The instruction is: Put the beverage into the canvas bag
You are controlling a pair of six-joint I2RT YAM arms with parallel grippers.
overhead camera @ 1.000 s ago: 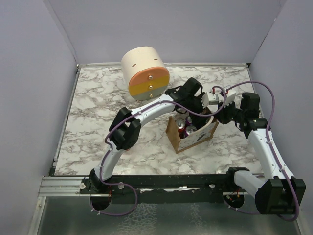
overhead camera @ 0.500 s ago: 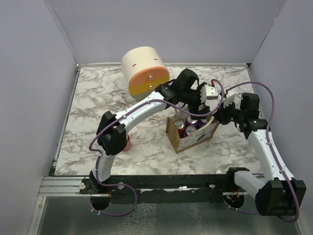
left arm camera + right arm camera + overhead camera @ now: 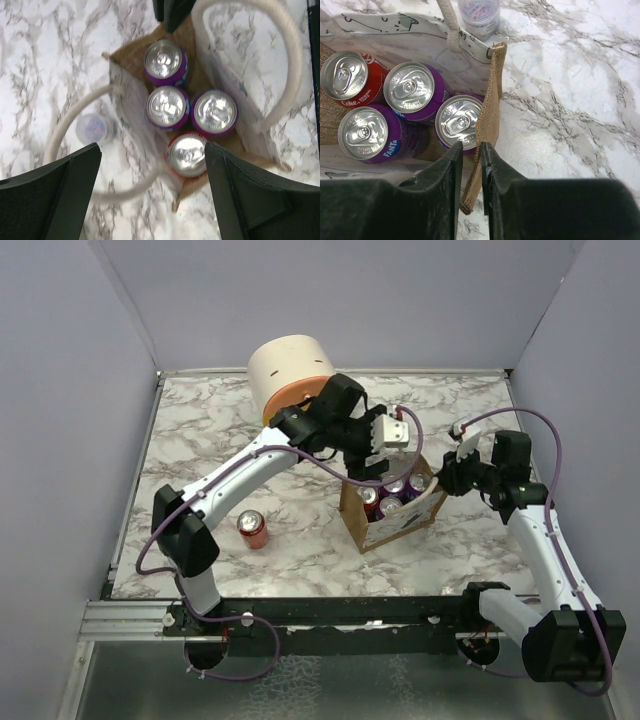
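The right gripper [image 3: 471, 150] is pinched shut on the burlap side wall of the canvas bag [image 3: 490, 100], plain only in its wrist view. The left gripper [image 3: 152, 150] hangs wide apart over the bag's mouth, looking down on four upright cans inside: one red can [image 3: 187, 155] and three purple cans [image 3: 167, 107]. Over the last second the left arm has swung back leftward, uncovering a loose red can [image 3: 252, 529] standing on the marble table [image 3: 200, 440] left of the bag and now hiding the cream cylinder's [image 3: 290, 365] orange face; a small clear jar [image 3: 479, 12] stands just beside the bag.
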